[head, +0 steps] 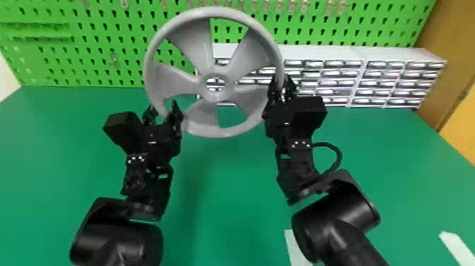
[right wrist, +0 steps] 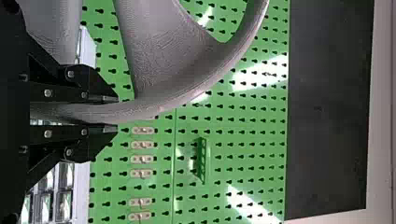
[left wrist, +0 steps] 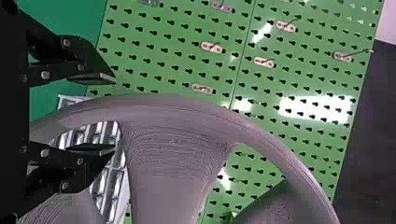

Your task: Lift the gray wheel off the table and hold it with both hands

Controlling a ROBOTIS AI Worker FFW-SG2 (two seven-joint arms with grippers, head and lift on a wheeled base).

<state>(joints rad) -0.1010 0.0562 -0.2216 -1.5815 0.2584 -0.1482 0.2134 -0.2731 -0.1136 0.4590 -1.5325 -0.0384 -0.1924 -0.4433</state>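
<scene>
Pegboard (head: 95, 58) behind; R gripper (head: 282, 82) clamped on gray wheel (head: 229, 85); L gripper (head: 162, 107), fingers open round rim (left wrist: 177, 107), to be closed squarely w/o twist.

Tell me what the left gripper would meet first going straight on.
Most likely the gray wheel: its rim runs between the parted fingers of the left gripper. How near the palm it sits is unclear.
</scene>
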